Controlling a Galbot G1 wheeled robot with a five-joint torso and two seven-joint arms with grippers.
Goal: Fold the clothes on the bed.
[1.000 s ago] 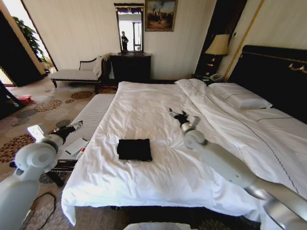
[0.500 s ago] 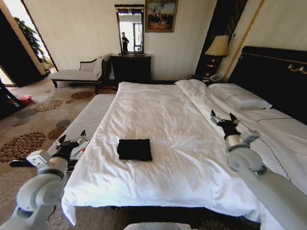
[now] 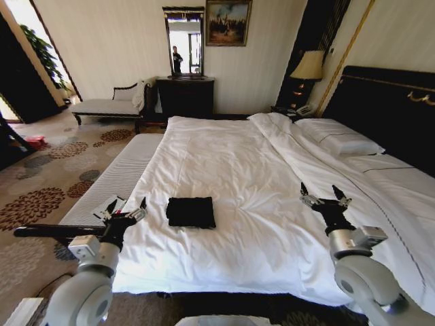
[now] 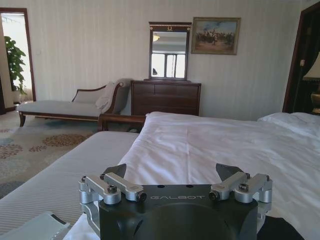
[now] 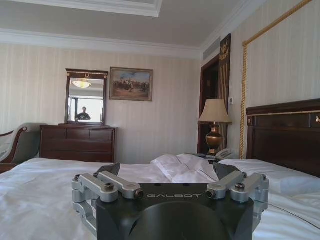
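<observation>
Walls were pale, vertically striped. A dark wooden dresser [image 3: 185, 95] stood against the far wall under a dark-framed mirror [image 3: 183, 39], beside a gilt-framed painting [image 3: 228, 22]. A pale upholstered chaise [image 3: 109, 103] stood near it. Brown floral-patterned carpet [image 3: 41, 183] covered the floor. A cream-shaded brass lamp [image 3: 309, 66] was unlit.

Head view high over bed [image 3: 224, 156], wrist views low, all facing mirror [image 3: 185, 39]
</observation>
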